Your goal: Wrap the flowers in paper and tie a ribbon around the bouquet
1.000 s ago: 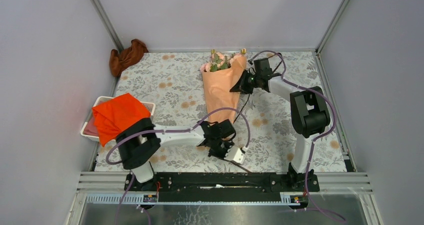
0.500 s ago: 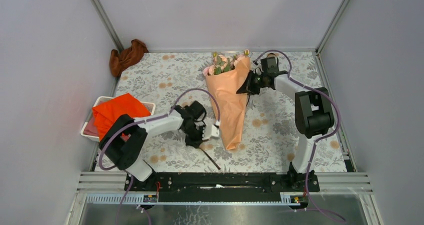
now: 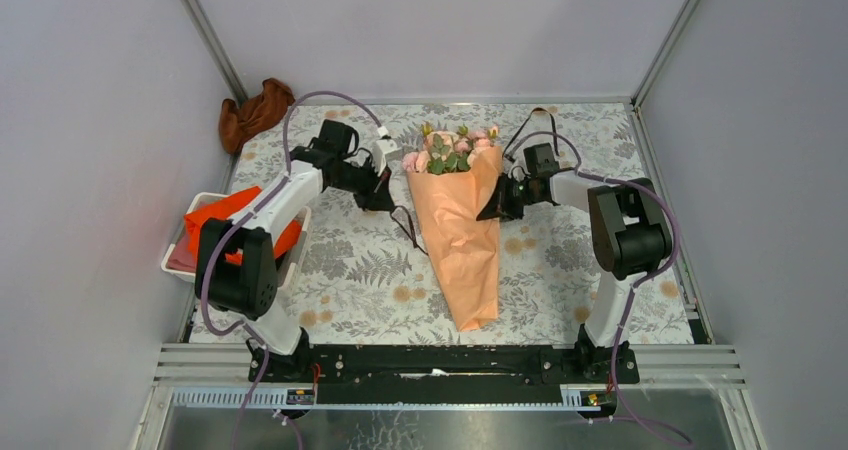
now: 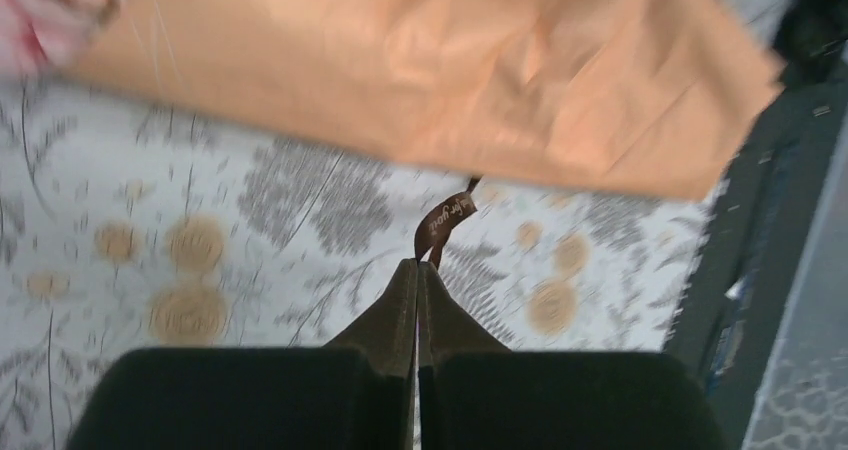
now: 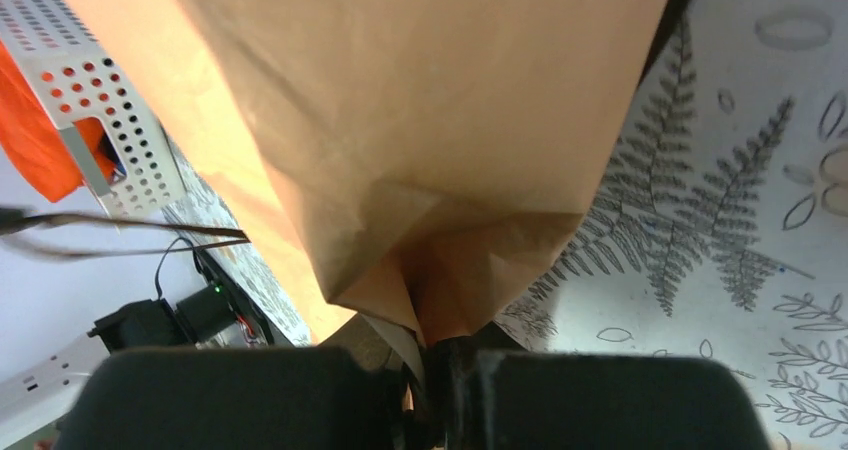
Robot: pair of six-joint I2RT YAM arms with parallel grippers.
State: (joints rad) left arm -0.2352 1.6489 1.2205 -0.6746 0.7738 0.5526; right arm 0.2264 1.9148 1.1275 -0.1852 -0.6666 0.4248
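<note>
The bouquet lies mid-table, its peach-orange paper forming a cone with the tip toward me and the pink flowers at the far end. My left gripper hovers just left of the cone's top, shut on the dark brown ribbon, which trails down toward the paper. In the left wrist view the fingertips pinch the ribbon below the paper. My right gripper sits at the cone's right edge, shut on a fold of paper, with its jaws closed on the crease.
A white basket holding a bright orange cloth stands at the left edge, under my left arm. A brown cloth lies in the back left corner. Grey walls close in three sides of the floral tablecloth.
My left arm swung from the front centre to the back left beside the blooms, taking the ribbon along. The bouquet slid nearer to me, its tip moving right. The right gripper followed, still holding the paper.
</note>
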